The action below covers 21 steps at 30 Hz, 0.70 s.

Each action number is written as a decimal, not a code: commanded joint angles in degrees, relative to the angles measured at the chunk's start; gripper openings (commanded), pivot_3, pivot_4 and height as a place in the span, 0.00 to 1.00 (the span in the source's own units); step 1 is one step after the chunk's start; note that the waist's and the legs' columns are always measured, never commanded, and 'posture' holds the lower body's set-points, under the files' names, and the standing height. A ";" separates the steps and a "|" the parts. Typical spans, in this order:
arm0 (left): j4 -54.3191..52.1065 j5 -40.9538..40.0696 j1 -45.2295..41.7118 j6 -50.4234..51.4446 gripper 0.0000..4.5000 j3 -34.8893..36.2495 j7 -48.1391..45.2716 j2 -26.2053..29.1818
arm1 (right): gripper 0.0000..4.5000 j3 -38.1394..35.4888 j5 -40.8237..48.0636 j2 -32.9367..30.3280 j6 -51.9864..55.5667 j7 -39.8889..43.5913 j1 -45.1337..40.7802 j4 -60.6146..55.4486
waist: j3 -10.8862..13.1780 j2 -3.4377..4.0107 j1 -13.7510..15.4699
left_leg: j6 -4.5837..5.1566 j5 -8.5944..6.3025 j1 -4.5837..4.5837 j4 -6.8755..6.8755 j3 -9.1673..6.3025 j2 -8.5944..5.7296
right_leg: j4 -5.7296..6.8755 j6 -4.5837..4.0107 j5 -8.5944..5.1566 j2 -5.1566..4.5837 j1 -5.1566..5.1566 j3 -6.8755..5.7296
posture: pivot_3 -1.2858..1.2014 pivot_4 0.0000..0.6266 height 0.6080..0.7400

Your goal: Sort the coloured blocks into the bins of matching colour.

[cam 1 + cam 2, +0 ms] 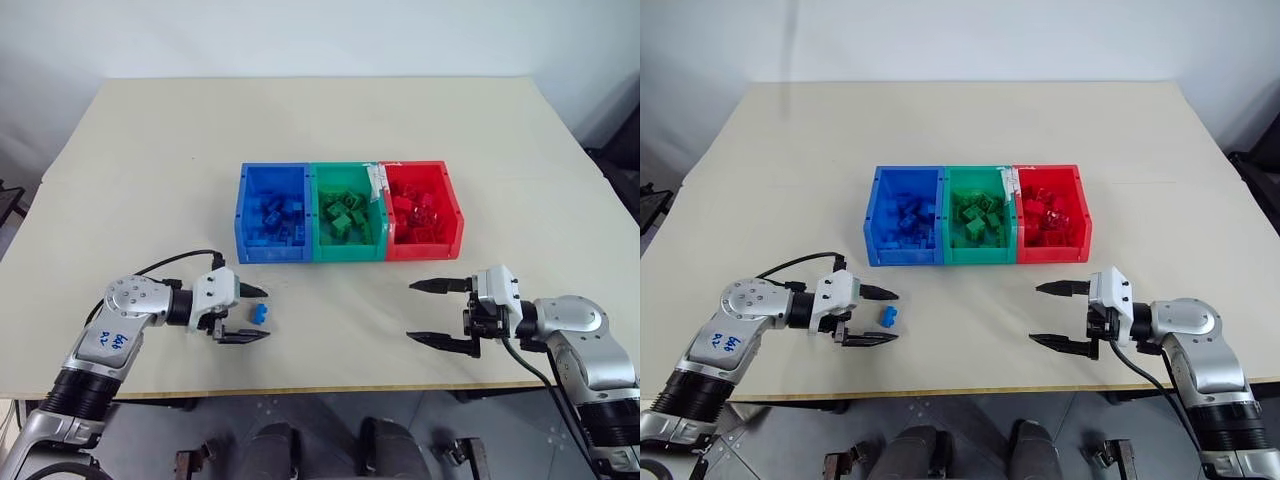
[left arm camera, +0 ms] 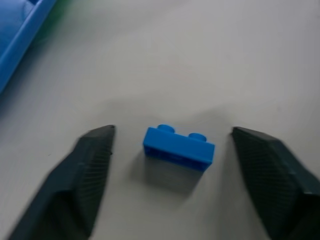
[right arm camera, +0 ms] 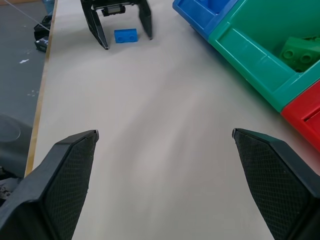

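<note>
**Spotter:** What is nearest your head camera?

**Operator:** My two arms, low over the near edge of the beige tabletop (image 1: 150, 180). The left gripper (image 1: 254, 314) reaches in from the left, forearm nearly level, pointing toward the middle. Its jaws stand spread, one on each side of a small blue studded plastic brick (image 1: 259, 313) lying on the tabletop. From the left wrist camera I see a gap between the brick and each black finger (image 2: 85, 170), so nothing is pinched.

**Spotter:** And the right one?

**Operator:** The right gripper (image 1: 427, 311) points inward toward the left arm, jaws spread wide, with only bare tabletop between them.

**Spotter:** The bins?

**Operator:** Three joined open plastic bins sit mid-table, beyond both arms: the blue bin (image 1: 243, 215) on the left, the green bin (image 1: 347, 251) in the middle, the red bin (image 1: 453, 215) on the right. Each holds bricks of its own colour.
</note>
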 commanded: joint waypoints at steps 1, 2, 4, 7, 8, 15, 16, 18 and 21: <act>1.85 2.10 0.38 -0.68 0.61 -0.26 0.03 0.87 | 1.00 -1.79 1.15 -0.75 0.36 -0.64 0.22 -2.21 | 0.00 0.00 0.17 | 0.00 0.01 0.01 0.00 0.00 0.00 | 0.01 0.00 0.00 0.00 0.00 0.00 | 0.52 0.24 1.00; 1.90 2.11 0.46 -0.88 0.54 -0.28 -0.12 1.03 | 1.00 -1.76 1.15 -0.74 0.42 -0.76 0.26 -2.36 | 0.00 0.00 0.23 | 0.00 0.02 0.02 0.01 0.00 0.00 | 0.02 0.00 0.00 0.00 0.01 0.00 | 0.52 0.24 1.00; 1.86 2.05 0.53 -1.01 0.40 -0.21 -0.11 1.05 | 1.00 -1.70 1.16 -0.70 0.54 -0.97 0.43 -2.66 | 0.00 0.01 0.34 | -0.01 0.05 0.03 0.02 0.00 0.01 | 0.04 0.00 0.00 0.00 0.01 0.01 | 0.52 0.24 1.00; 1.78 0.66 0.65 -1.71 0.32 0.32 -0.68 0.42 | 1.00 -1.61 1.15 -0.50 0.70 -1.40 0.84 -3.16 | -0.01 0.01 0.38 | -0.03 0.07 0.04 0.02 0.01 0.02 | 0.08 0.00 0.00 0.00 0.01 0.03 | 0.52 0.24 1.00; 1.77 -0.89 0.37 -1.70 0.32 1.60 0.13 -0.68 | 1.00 -1.86 1.39 -0.22 0.90 -1.94 1.00 -3.47 | 0.00 0.01 0.38 | -0.03 0.07 0.05 0.02 0.01 0.02 | 0.08 0.00 0.00 0.00 0.01 0.03 | 0.52 0.24 1.00; -2.99 -16.65 -7.94 11.52 0.32 14.91 11.68 -9.16 | 1.00 -5.79 4.57 4.03 2.83 -10.16 1.53 -6.03 | 0.00 -0.04 0.80 | -0.01 0.08 -0.09 0.14 -0.16 0.00 | 0.14 0.01 0.00 -0.03 0.00 -0.04 | 0.52 0.24 1.00; -2.56 -16.70 -9.79 12.28 0.32 15.69 13.78 -9.81 | 1.00 -6.14 4.65 4.58 3.00 -11.31 1.43 -6.19 | 0.00 -0.04 0.76 | -0.01 0.08 -0.09 0.13 -0.16 -0.02 | 0.14 0.01 0.00 -0.03 0.00 -0.04 | 0.52 0.24 1.00; -1.10 -15.39 -12.92 13.60 0.32 15.80 17.24 -10.79 | 1.00 -6.35 4.54 5.10 3.09 -12.66 1.32 -6.55 | 0.00 -0.04 0.70 | -0.01 0.08 -0.06 0.12 -0.15 -0.03 | 0.14 0.01 0.01 -0.03 0.01 -0.03 | 0.52 0.24 1.00; 2.31 -10.99 -16.16 12.02 0.32 13.10 18.41 -11.23 | 1.00 -6.48 4.54 5.68 3.34 -14.37 0.91 -7.17 | 0.00 -0.03 0.65 | -0.01 0.08 -0.03 0.08 -0.10 -0.05 | 0.13 0.01 0.01 -0.02 0.02 -0.03 | 0.52 0.24 1.00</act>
